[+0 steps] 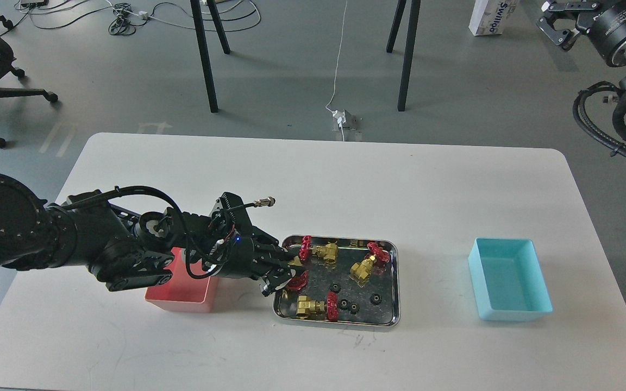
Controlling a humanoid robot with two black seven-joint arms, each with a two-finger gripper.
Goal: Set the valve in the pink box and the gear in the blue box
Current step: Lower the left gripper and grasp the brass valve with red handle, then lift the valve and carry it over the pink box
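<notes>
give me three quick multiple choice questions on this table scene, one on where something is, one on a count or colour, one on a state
1. Where does the steel tray sit?
A. between the pink box and the blue box
B. right of the blue box
C. inside the pink box

2. How many valves show in the tray?
A. two
B. four
C. six

3. What is the state of the blue box?
A. holds a valve
B. tipped over
C. empty

Answers:
1 A, the pink box lies to the tray's left and the blue box to its right.
2 B, one at the top left, one at the top right, one at the bottom, and one at the left hand.
3 C, only its bare floor shows; the gears are still in the tray.
</notes>
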